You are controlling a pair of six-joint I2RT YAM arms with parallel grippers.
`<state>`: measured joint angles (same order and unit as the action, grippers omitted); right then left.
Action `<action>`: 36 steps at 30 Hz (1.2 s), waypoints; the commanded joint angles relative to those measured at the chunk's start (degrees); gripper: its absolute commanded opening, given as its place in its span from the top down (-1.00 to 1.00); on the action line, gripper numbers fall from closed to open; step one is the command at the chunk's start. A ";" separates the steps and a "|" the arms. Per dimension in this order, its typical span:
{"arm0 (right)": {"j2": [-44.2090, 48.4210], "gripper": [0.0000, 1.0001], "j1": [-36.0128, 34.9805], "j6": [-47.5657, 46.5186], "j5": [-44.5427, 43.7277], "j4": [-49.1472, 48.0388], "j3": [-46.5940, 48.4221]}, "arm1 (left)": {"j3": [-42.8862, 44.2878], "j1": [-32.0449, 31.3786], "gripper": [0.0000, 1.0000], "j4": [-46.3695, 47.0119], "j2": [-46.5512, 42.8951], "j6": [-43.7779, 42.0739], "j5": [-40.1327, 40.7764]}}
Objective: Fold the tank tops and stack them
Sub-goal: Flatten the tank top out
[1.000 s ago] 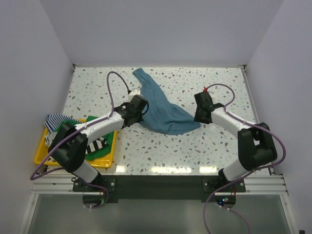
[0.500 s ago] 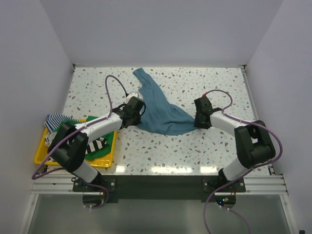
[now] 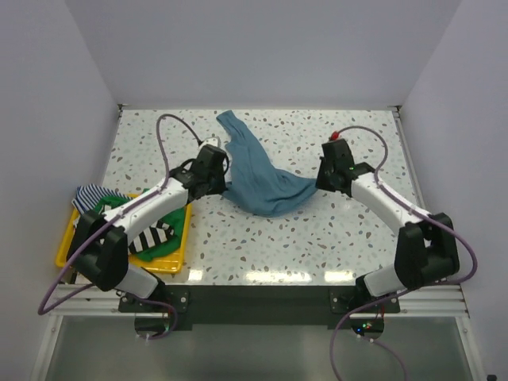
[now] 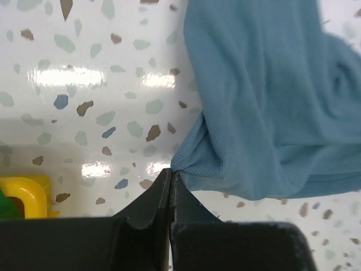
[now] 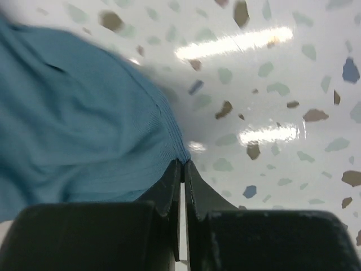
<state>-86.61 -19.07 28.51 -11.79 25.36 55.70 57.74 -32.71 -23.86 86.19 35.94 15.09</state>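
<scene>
At the near left of the speckled surface (image 3: 317,238) sits a yellow tray (image 3: 65,255) heaped with tank tops. A black-and-white striped top (image 3: 151,238) lies toward the front. A green top (image 3: 172,238) is beside and under it. A thin blue-striped top (image 3: 89,194) spills over the tray's far left corner.

Farther in, about mid-depth, the teal tank top (image 3: 258,178) is spread between the two arms. The left pincer (image 3: 225,187) meets its left corner. In the left wrist view the left pincer (image 4: 171,173) has its tips pressed together, nipping a ribbed fold of the teal tank top (image 4: 271,107) right at the tips, with the cloth fanning out ahead and to the right. The right pincer (image 3: 318,184) meets the opposite corner. In its wrist view the right pincer (image 5: 183,164) is likewise closed, with the ribbed edge of the teal tank top (image 5: 73,130) caught at its tips and the cloth spreading away to the left.

Between the two grips the lower edge bows toward the arm bases. Whether it clears the surface cannot be told.

Beyond the pincers the top narrows into a strip that runs to the far middle of the surface.
</scene>
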 commanded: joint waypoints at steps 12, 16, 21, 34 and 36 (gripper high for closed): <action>18.58 1.00 0.70 3.39 -1.30 15.41 44.99 | 47.44 3.79 1.00 -15.77 -10.17 1.50 -4.63; 19.55 1.00 0.61 3.65 -3.06 17.26 55.72 | 58.88 3.79 1.00 -18.15 -9.46 3.08 -3.49; 18.14 1.00 0.70 3.04 -3.23 18.40 62.95 | 62.76 3.79 1.00 -16.40 -8.94 4.66 -2.00; -2.05 1.00 2.54 1.37 2.82 6.19 63.11 | 64.32 15.74 1.00 -0.58 13.08 8.35 -24.48; -6.72 1.00 3.16 1.28 4.05 6.80 70.04 | 74.50 17.23 1.00 -1.10 17.50 8.44 -28.25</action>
<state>-90.76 -17.10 30.55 -10.68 35.11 118.76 121.95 -17.74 -30.61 100.77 43.03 -3.75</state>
